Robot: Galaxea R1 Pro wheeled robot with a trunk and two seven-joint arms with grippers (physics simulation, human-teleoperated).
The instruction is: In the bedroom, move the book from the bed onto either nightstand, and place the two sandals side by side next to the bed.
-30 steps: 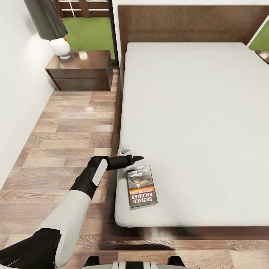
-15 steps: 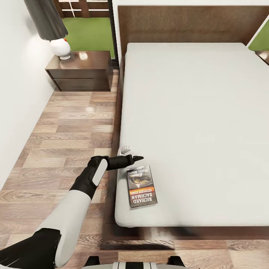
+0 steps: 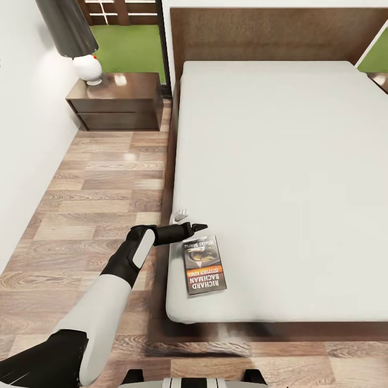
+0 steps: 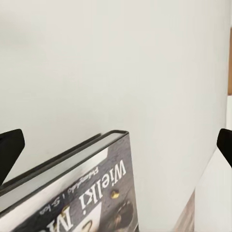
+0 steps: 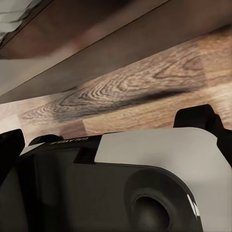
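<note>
While my left claw hangs at the near left corner of the bed, lower centre of the head view, its two dark fingertips stand wide apart at the left and right edges of the wrist picture, spread and holding nothing. The book lies flat on the mattress just below the claw in the head view, its top edge at the fingertips; whether they touch it I cannot tell. In the wrist picture the book's upper corner rises from the lower left, between the fingers.

Risks as I judge them:
- The book is thin and lies flat on a soft surface. A closing claw could slide over the cover or push it along instead of pinching it.
- It sits close to the mattress's left edge and foot. A sideways nudge could tip it off onto the floor.
- A grip on one corner alone could let it swing or slip during the carry to the nightstand, upper left, where a lamp takes up the far left of the top.

Pose: the left arm rises from the lower left corner, bent at the wrist, with the claw pointing right over the bed edge. Whether the right claw is spread or closed I cannot tell; its camera faces robot housing and floor planks.
</note>
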